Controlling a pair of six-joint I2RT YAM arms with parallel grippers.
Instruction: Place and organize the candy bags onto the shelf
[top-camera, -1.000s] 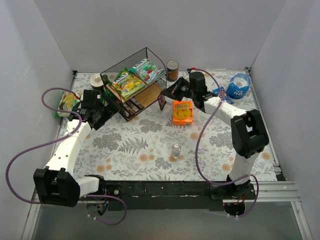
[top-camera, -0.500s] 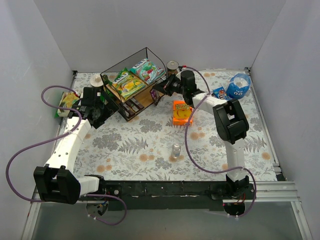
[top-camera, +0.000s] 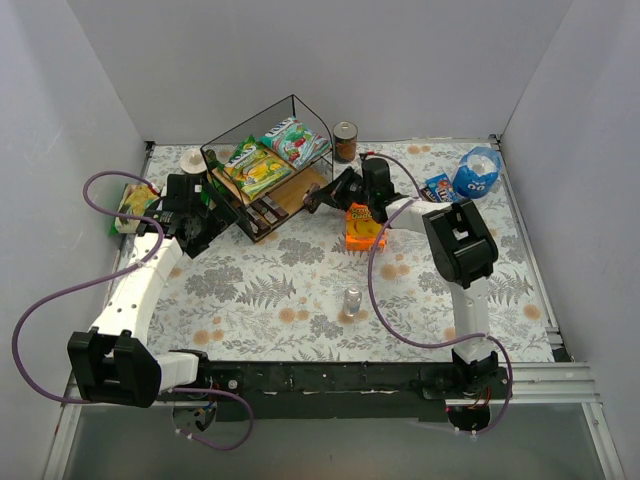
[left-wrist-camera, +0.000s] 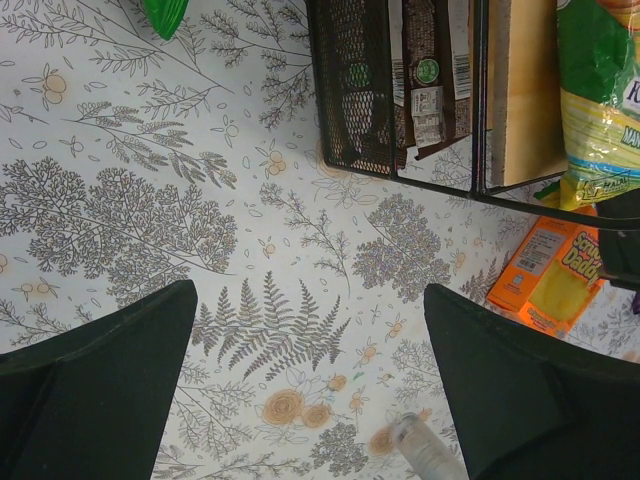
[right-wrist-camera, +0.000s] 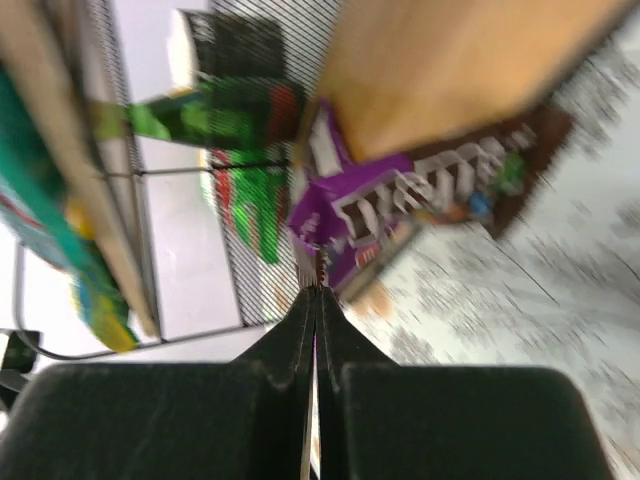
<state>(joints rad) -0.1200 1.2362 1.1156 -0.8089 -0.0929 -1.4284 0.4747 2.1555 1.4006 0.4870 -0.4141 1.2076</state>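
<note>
Shelf (top-camera: 288, 190) is filling up: a green-yellow bag (top-camera: 255, 168) and a teal-white bag (top-camera: 293, 140) are lying on the upper board, and dark brown wrappers (top-camera: 268, 212) are sitting on the lower one. The right claw (right-wrist-camera: 318, 292), fingers pressed together, is pinching a purple wrapper (right-wrist-camera: 345, 215) by its edge and holding it at the right end of the lower board. The left claw (left-wrist-camera: 310, 400), spread wide and carrying nothing, is hovering over the counter (top-camera: 250, 290) near the shelf's left end. Work appears to be remaining: the purple wrapper is not yet released, a small blue pack (top-camera: 437, 187) is waiting at the far right, and another green-yellow bag (top-camera: 133, 205) is lying at the left edge. The floral counter, boxed in by plain grey walls, is also carrying an orange box (left-wrist-camera: 548, 275), a can (top-camera: 345, 140) and a blue pouch (top-camera: 477, 175).
</note>
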